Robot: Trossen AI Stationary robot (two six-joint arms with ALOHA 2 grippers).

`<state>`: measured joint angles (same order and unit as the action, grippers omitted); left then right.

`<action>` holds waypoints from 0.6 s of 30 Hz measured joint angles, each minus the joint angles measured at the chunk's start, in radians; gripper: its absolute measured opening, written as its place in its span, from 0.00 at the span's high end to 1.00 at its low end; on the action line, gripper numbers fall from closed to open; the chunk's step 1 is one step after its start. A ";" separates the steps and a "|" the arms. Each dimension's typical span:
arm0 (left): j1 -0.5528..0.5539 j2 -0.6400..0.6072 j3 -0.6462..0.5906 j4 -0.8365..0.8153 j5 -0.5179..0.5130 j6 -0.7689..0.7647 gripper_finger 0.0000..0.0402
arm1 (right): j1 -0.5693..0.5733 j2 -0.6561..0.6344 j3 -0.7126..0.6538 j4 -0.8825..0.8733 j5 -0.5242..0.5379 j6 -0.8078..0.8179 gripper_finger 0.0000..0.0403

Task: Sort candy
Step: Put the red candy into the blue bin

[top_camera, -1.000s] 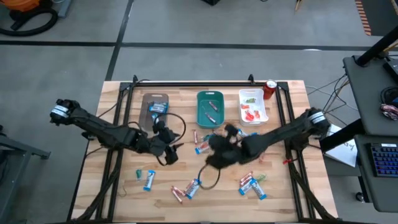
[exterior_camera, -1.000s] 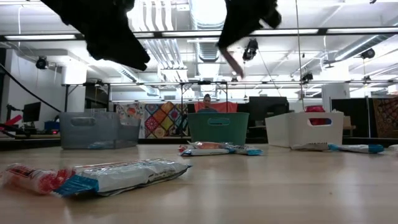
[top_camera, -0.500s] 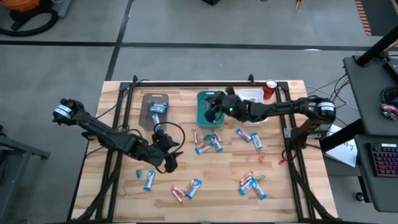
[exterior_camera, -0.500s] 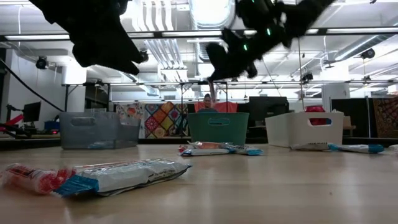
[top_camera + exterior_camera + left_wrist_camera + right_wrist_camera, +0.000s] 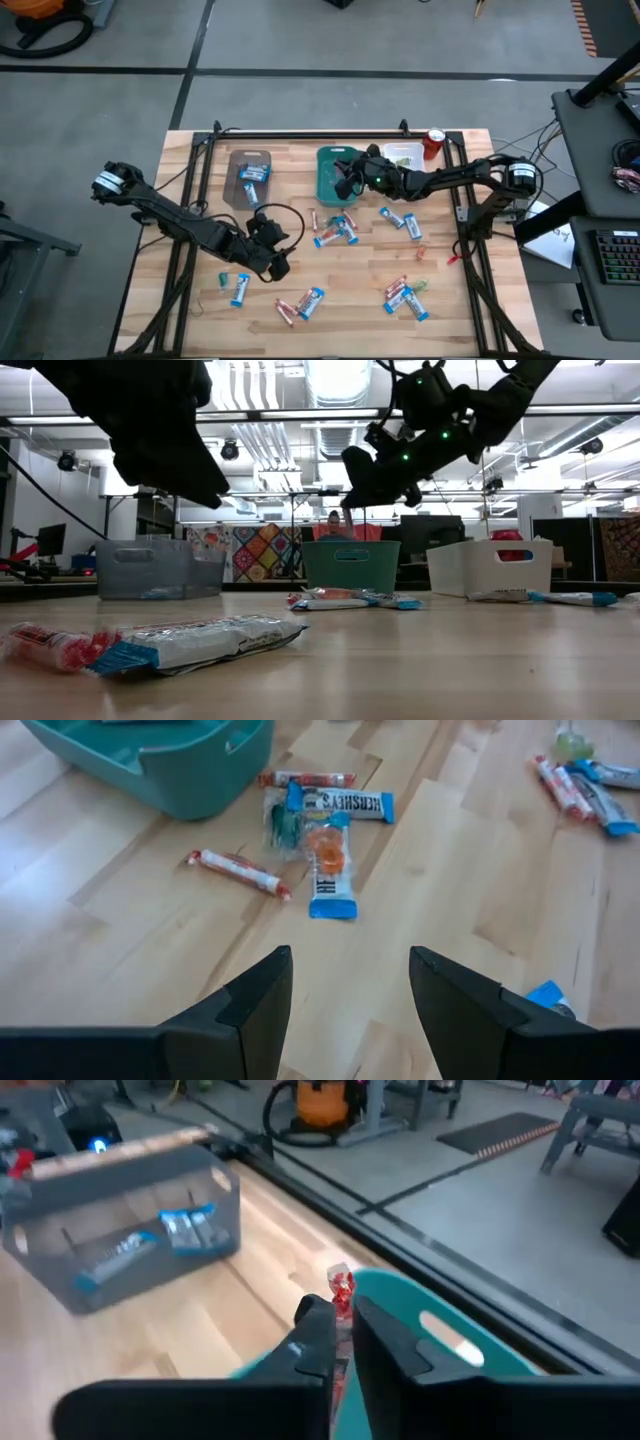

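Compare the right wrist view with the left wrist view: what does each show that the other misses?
Only the right wrist view shows the right tool pinching a red stick candy over the teal tray, and the grey tray holding blue-wrapped bars. Only the left wrist view shows the open left tool above loose candy on the table. Both show the teal tray.

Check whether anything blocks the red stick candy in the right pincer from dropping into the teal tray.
Nothing visible does. The right pincer grips the red stick candy above the teal tray, at its rim. Only open air shows beneath it.
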<state>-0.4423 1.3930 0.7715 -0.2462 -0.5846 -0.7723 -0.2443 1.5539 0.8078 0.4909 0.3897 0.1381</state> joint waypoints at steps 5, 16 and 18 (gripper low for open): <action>0.000 0.015 0.000 0.011 0.000 -0.001 0.54 | -0.001 0.000 0.030 -0.097 0.003 0.027 0.75; -0.054 0.013 0.006 -0.011 0.397 0.073 0.54 | 0.036 -0.103 0.063 -0.233 -0.062 0.048 0.43; -0.089 0.013 0.007 -0.013 0.432 0.102 0.54 | 0.062 -0.135 0.079 -0.312 -0.087 0.048 0.41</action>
<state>-0.5314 1.4063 0.7781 -0.2588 -0.1527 -0.6703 -0.1825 1.4185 0.8863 0.1790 0.3028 0.1860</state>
